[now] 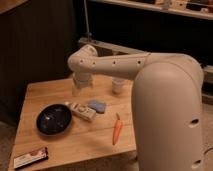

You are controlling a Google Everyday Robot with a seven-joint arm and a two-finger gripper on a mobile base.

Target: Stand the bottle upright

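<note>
So the gripper (79,89) hangs off the wrist above the table, a bit behind the bottle (83,111) and clear of it, holding nothing. It's released, not clenched.

The bottle lies flat on its side on the wooden table (35,95), so the standing-up part isn't done yet.

My worry is crowding. The black bowl (52,119) sits just beside one end of the bottle and the blue sponge (98,105) just beside the other, nearly touching. Come down slightly off and it'll probably bump the bowl rim or pinch the sponge too. The bottle could also roll or slip mid-tilt.

The carrot (117,130) and pale cup (117,86) are farther from the bottle, probably safe.
</note>
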